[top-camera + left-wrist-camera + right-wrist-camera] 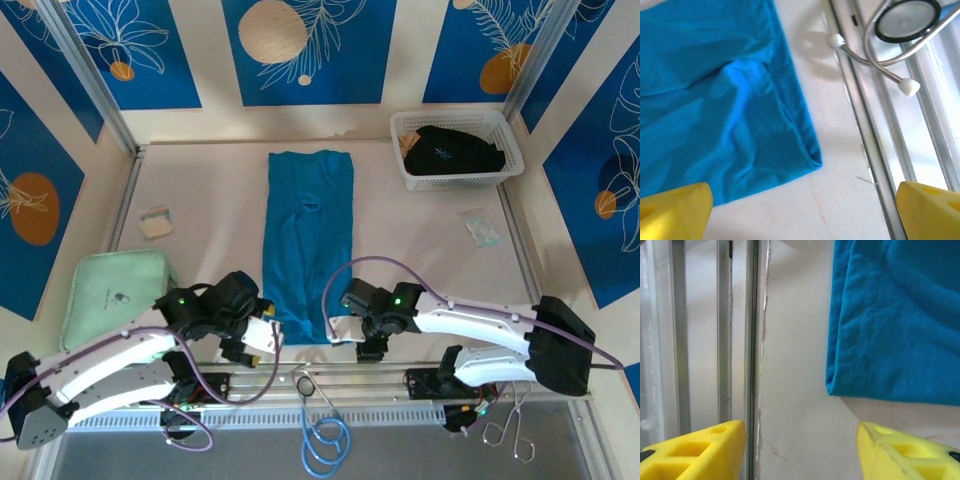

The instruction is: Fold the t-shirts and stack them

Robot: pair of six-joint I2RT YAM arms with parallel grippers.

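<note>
We list:
- Teal shirt (308, 240): a long narrow strip lying flat mid-table (420, 270), its near hem between the two grippers.
- Black shirt (455, 150): bunched in the basket (508, 168), far right.
- Left gripper (262, 340): we see its fingers apart and empty, beside the hem's left corner.
- Right gripper (340, 328): fingers apart and empty, by the right corner.
- Pad (110, 290): near left.

My left arm and right arm both reach low and angle inward toward each other. My left pincer (258, 338) is empty, its yellow fingers (675, 210) spread wide. My right pincer (345, 328) is empty too, its yellow fingers (695, 452) less wide apart.
</note>
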